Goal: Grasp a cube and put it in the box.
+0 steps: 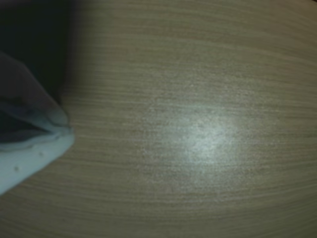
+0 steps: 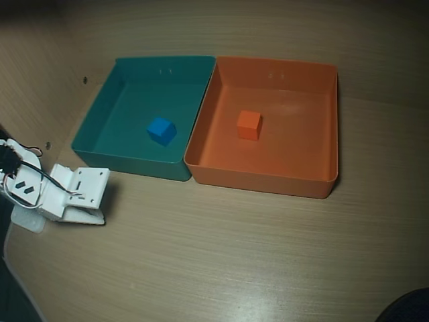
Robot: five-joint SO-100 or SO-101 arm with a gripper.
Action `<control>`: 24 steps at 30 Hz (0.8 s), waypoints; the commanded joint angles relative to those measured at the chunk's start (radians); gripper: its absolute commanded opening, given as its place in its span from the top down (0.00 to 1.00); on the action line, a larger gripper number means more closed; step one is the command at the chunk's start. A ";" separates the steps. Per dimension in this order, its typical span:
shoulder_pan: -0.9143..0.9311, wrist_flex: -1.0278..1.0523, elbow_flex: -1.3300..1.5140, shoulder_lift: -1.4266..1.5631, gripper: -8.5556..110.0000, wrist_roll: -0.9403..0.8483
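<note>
A pale wood-grain bench point(image 2: 221, 255) filled both views, its fine streaks running across the frame, with a soft patch of glare on the bare surface in the wrist view. No brand, label or legible writing showed anywhere; the only marks were a few small black shapes on the white arm housing point(image 2: 47, 191) at the left edge of the overhead view, too small to read.

The cube point(image 2: 249, 125) was a small solid orange block with flat matte faces and crisp edges, its top face a little brighter than the side turned toward the camera. It sat on the floor of the box point(image 2: 268, 180), roughly in the middle, well apart from all four walls. The box was a wide, shallow square tray of orange plastic with upright walls, its colour nearly matching the cube. Its left wall touched the right wall of a teal-green tray point(image 2: 127, 163) of the same size, and a small blue cube point(image 2: 161, 130) lay near the centre of that tray.

The arm rested low on the bench near the teal tray's near-left corner, well apart from the box. The claw point(image 1: 59, 129) appeared only as a blurred dark and whitish shape at the left edge of the wrist view; its fingers were together, with nothing between them.
</note>
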 commanded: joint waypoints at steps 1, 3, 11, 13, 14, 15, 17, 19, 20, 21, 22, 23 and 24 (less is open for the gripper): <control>-0.008 0.066 0.060 0.031 0.96 0.000; -0.008 0.155 0.060 0.046 0.96 -0.002; -0.009 0.431 0.060 0.118 0.96 0.029; -0.006 0.420 0.060 0.117 0.96 0.043; -0.005 0.422 0.060 0.117 0.96 0.044; -0.002 0.423 0.060 0.117 0.96 0.044; 0.002 0.423 0.060 0.117 0.97 0.044; 0.002 0.423 0.060 0.117 0.97 0.044; 0.002 0.423 0.060 0.117 0.97 0.044; 0.002 0.425 0.060 0.117 0.97 0.044; 0.002 0.425 0.060 0.117 0.97 0.044; 0.002 0.425 0.060 0.117 0.97 0.044; 0.002 0.425 0.060 0.117 0.97 0.044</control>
